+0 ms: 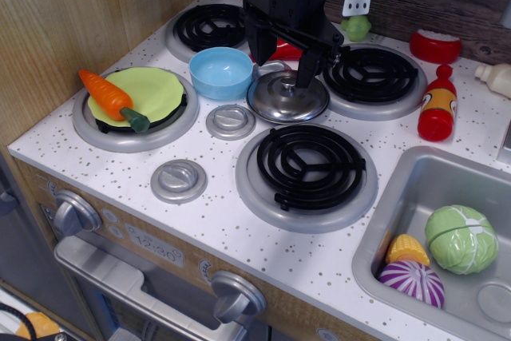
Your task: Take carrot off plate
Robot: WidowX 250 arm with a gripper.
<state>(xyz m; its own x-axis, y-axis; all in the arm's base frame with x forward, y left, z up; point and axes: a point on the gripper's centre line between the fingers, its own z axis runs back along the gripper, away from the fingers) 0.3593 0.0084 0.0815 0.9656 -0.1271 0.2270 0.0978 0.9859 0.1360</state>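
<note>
- The toy stove top (215, 221) fills your view, with four burners; the front-left burner (92, 129) at about nine o'clock carries the work.
- The gripper (281, 60) hangs at about twelve o'clock, just above the steel pot lid (287, 97); its two fingers stand apart with nothing between them, so treat it as empty and spread. It is well apart from your target.
- The plate (156, 89), lime green, lies on that front-left burner, just beside the blue bowl (221, 72).
- The carrot (108, 95) rests across the plate's left edge, pointed end toward ten o'clock and overhanging the rim, green stub (136, 120) toward five o'clock.
- For the step in hand, I judge you should travel toward nine o'clock, clearing the bowl, and turn the fingers so they close across the carrot's width.
- Aim for the thick orange part near the stub; the taper probably slips.
- Come down gently, since pressing may tip the plate, then lift straight before moving off.
</note>
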